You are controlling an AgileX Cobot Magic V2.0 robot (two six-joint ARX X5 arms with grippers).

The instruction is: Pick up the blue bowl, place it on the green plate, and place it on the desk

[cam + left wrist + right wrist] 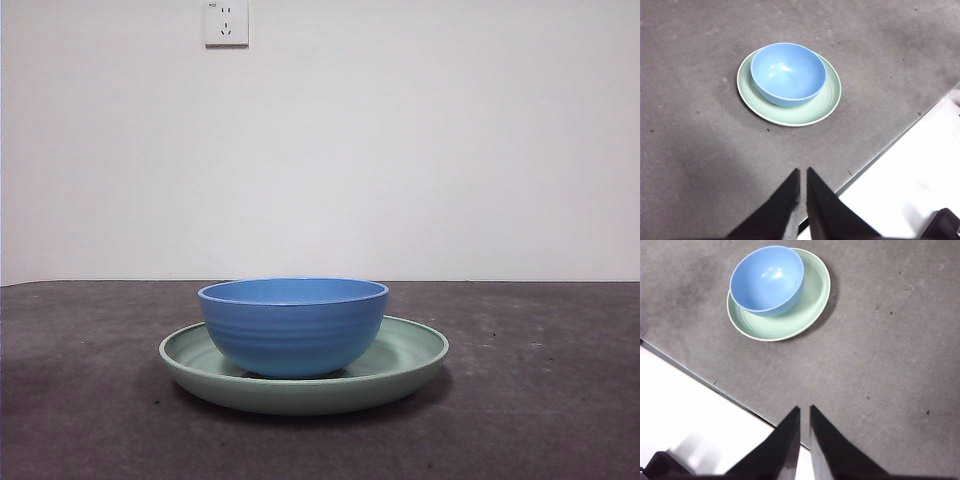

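Two dishes are stacked on the desk: the blue bowl sits upright inside the green plate, off-centre toward one side of the rim rather than in the middle. That fits the middle of the task, with the bowl already set on the plate and the return to the tabletop apparently still to come. Neither arm touches anything. The left gripper and the right gripper both hang well back near the table's edge, jaws almost shut with only a thin slit between them and nothing held (the front view shows no arm at all), so the stack stands free.
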